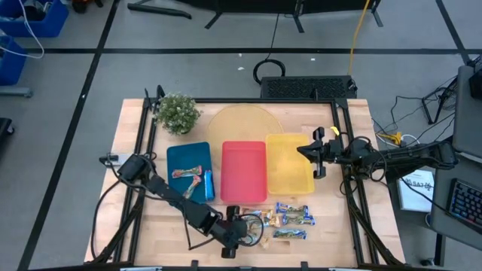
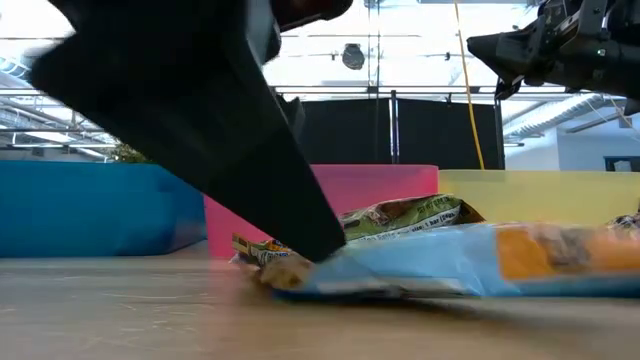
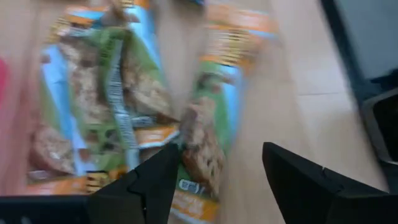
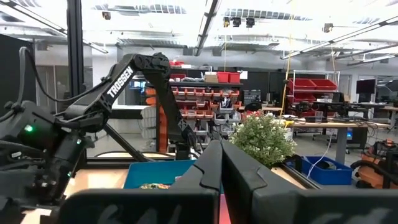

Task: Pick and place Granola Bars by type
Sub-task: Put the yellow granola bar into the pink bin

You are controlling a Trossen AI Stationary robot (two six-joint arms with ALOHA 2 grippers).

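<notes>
Lower centre of the high view: left gripper [image 1: 242,228] sits low over the loose granola bars [image 1: 290,219], just at their left end.
Left gripper state: in the left wrist view its dark wedge-shaped fingers [image 3: 149,186] stand apart with a bar wrapper showing between them; whether they touch it I cannot tell.
Right gripper [image 1: 310,154]: raised over the yellow tray [image 1: 288,164] at right of centre, fingers pressed together, nothing held.
Bar wrappers: shiny, crinkled film in blue, orange and green; flat oblong shapes.
Bars on the board: about five or six in a loose cluster at lower centre; exact count unclear.
Bars in trays: about three in the blue tray [image 1: 181,159].
Trays: three smooth plastic rectangles side by side, blue, red tray [image 1: 243,152], yellow, left to right.
Table [image 1: 129,128]: pale wood boards, visible grain, black metal frame along its edges.
Round board [image 1: 239,125]: one light disc behind the trays.
Plant [image 1: 177,113]: one small bushy green plant at upper left of the table.
Room: grey floor with dark tape lines; shelving with red bins beyond, in the right wrist view.
</notes>
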